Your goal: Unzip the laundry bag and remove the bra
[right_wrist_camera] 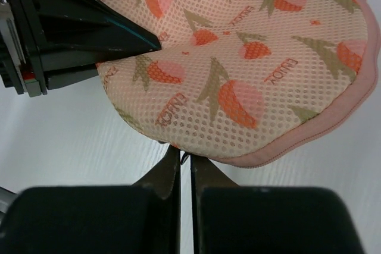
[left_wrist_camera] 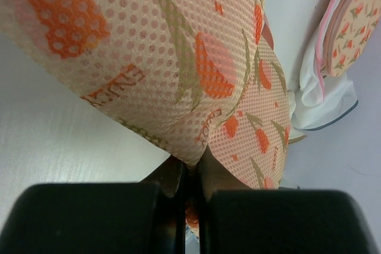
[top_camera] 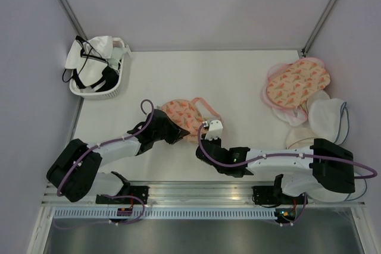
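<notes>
Two grippers work the same pouch from the near side. In its wrist view the left gripper [left_wrist_camera: 189, 169] has its fingers pressed together on a fold of printed mesh, pinching the laundry bag [top_camera: 184, 113] at its left lobe. The right gripper [right_wrist_camera: 181, 160] also has its fingers pressed together, their tips up against the bag's near rim beside the pink zipper trim [right_wrist_camera: 309, 135]. Whether a zipper pull sits between them is hidden.

The bag lies just beyond both sets of fingers, near the middle of the table [top_camera: 238, 81]. Its long axis runs roughly left to right, one lobe toward each arm. The trim curves away to the right from the right gripper's tips, so opening it probably calls for that arm to travel along the rim. The left arm, at the opposite lobe, would anchor the fabric. Both arms are about equally close, but only the right one meets the trim.

No bra shows outside the bag, so it is presumably inside, and the zipper looks unopened.

Farther off, a second peach pouch [top_camera: 297, 81] rests on white pouches [top_camera: 326, 117] at the right. A white basket [top_camera: 98, 94] of black-strapped garments sits in the far left corner.
</notes>
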You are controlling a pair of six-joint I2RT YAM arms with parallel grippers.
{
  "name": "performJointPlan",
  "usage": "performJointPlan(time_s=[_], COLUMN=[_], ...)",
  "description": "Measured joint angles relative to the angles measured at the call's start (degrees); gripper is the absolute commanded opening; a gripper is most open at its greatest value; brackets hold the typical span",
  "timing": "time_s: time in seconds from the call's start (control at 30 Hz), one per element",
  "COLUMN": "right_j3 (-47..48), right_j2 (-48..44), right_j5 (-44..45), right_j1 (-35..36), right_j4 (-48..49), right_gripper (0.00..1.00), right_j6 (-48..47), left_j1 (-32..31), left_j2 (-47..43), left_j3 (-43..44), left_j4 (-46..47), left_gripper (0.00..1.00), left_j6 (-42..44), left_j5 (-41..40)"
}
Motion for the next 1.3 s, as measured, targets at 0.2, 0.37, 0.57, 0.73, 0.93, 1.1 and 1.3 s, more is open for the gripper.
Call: performJointPlan(time_s=[0.2, 0.37, 0.57, 0.73, 0.93, 1.1, 1.3], right_j3=[0.00, 0.13, 0.94, 3.39, 5.38, 5.38, 4.98], right_j2=[-3.72, -7.80, -10.19, -10.60, -10.95, -10.95, -11.69], right_j5=[-0.74, -2.36, -2.27, -2.01, -0.28, 0.11, -0.44], right_j1=[0.42, 0.44, 0.44, 0.42, 0.44, 0.44, 0.42], right_j4=[-4.83, -11.69, -23.91, -29.35, -33.79, -36.57, -35.65], right_gripper=[0.00, 0.00, 0.00, 0.00, 0.00, 0.01, 0.00], right_j6=[0.85, 0.85, 1.33, 2.82, 3.93, 4.59, 4.76], left_j1=[-0.44, -0.09, 3.06, 7.74, 10.01, 10.71, 11.93], left_j2=[0.07, 2.25, 2.91, 4.20, 7.96, 9.92, 16.22], left_j3=[0.31, 3.87, 4.85, 6.29, 10.67, 13.81, 21.42], left_j4=[0.48, 0.81, -0.35, -2.99, -5.03, -9.44, -9.99], left_gripper=[0.02, 0.02, 0.02, 0.02, 0.02, 0.02, 0.30], left_j6=[1.27, 8.81, 20.28, 28.65, 37.31, 44.33, 46.36], left_j5=[1.31, 6.88, 11.10, 20.20, 30.91, 35.78, 41.22])
